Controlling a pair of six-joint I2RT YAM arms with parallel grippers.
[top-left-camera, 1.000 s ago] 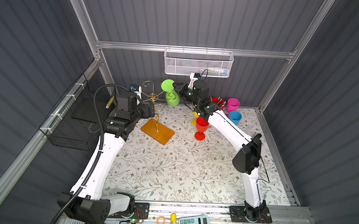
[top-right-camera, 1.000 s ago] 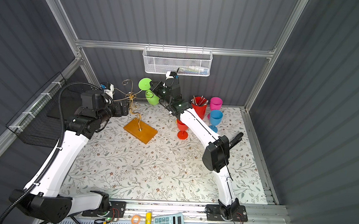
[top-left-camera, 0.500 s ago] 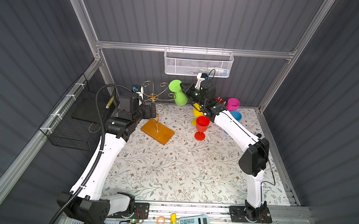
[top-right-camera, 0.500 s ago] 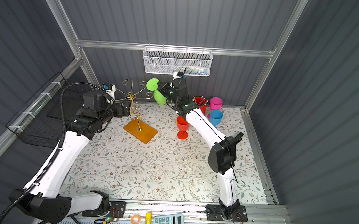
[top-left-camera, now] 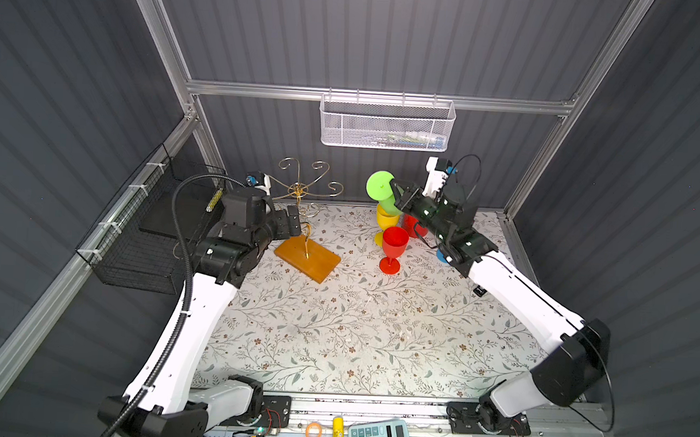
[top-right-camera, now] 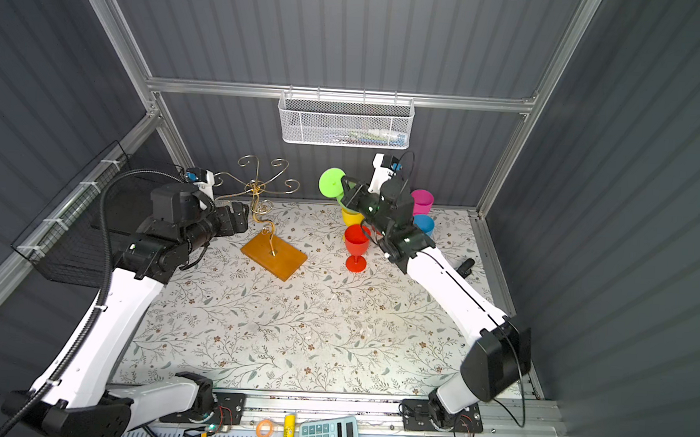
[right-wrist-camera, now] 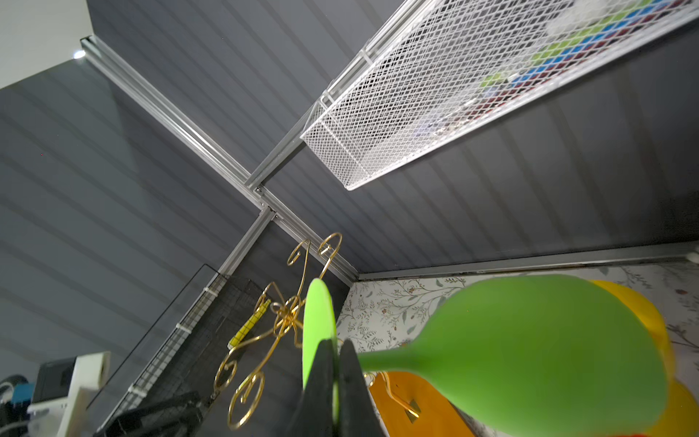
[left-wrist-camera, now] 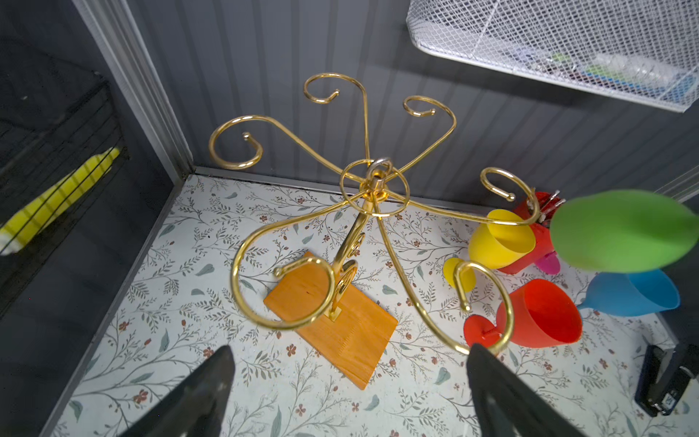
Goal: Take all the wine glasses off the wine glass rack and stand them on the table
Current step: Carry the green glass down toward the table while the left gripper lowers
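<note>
Green wine glass (top-left-camera: 380,186) tilted, foot toward rack (top-left-camera: 310,261), bowl away

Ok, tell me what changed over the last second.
The right gripper, shut on the green wine glass at its stem, carried it rightward, clear of the wine glass rack and its curled arms, toward the yellow glass. The left gripper stayed open beside the rack; the rack and the red glass did not move.

Green wine glass (top-left-camera: 379,186), gold wine glass rack (top-left-camera: 307,259), floral-print table (top-left-camera: 333,331), red goblet (top-left-camera: 395,241)
</note>
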